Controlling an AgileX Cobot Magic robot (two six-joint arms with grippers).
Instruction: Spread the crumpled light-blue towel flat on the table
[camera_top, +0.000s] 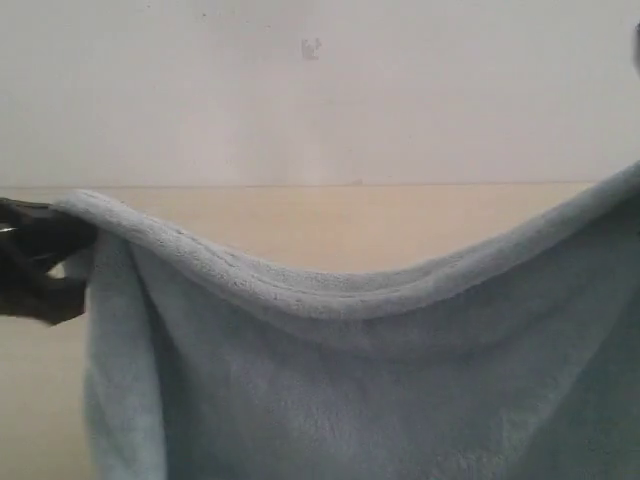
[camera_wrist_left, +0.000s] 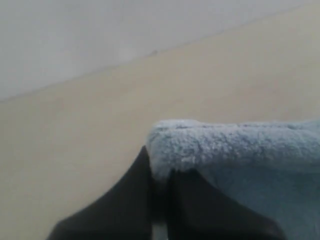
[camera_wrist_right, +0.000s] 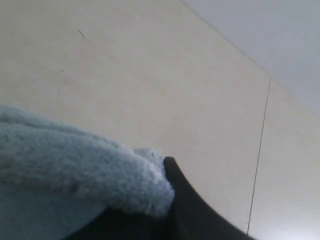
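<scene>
Holding the light-blue towel (camera_top: 350, 380) up by both top corners, sagging in the middle over the table (camera_top: 330, 225)
Pinched tight at one corner by the left gripper (camera_wrist_left: 159, 197), clamped at the other by the right gripper (camera_wrist_right: 162, 212)

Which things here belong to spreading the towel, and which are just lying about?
Part of the job: towel, hanging in the air; left claw and right claw, each shut on its top edge; table.

Just there: wall behind, with a small mark. No other loose item shows.
</scene>
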